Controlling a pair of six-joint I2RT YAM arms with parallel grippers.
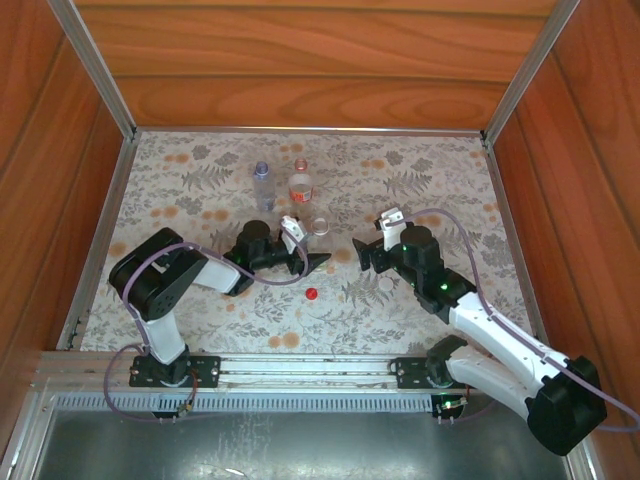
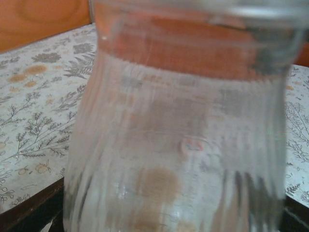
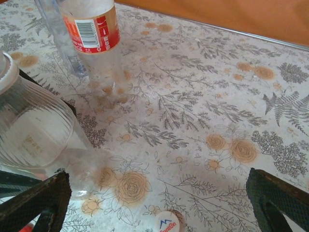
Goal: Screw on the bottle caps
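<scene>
Spreading beneath everything, the floral counter (image 1: 440, 200) carries three clear bottles. Nearest, a ribbed clear bottle (image 2: 183, 145) stands between the fingers of the left pincer (image 1: 305, 247); whether they press it I cannot tell. Behind it stand a red-and-white-labelled bottle (image 3: 94, 29) and a bluish bottle (image 1: 262, 180), side by side. The right pincer (image 3: 159, 193) gapes wide, holding nothing. A white cap (image 3: 166, 223) lies on the counter below its fingers; a red cap (image 1: 311, 294) lies loose near the left pincer.

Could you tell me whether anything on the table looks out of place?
Two caps lie loose on the table, off the bottles: a red cap near the middle, and a white cap below the open jaws of the right gripper. Nothing looks spilled or broken.
</scene>
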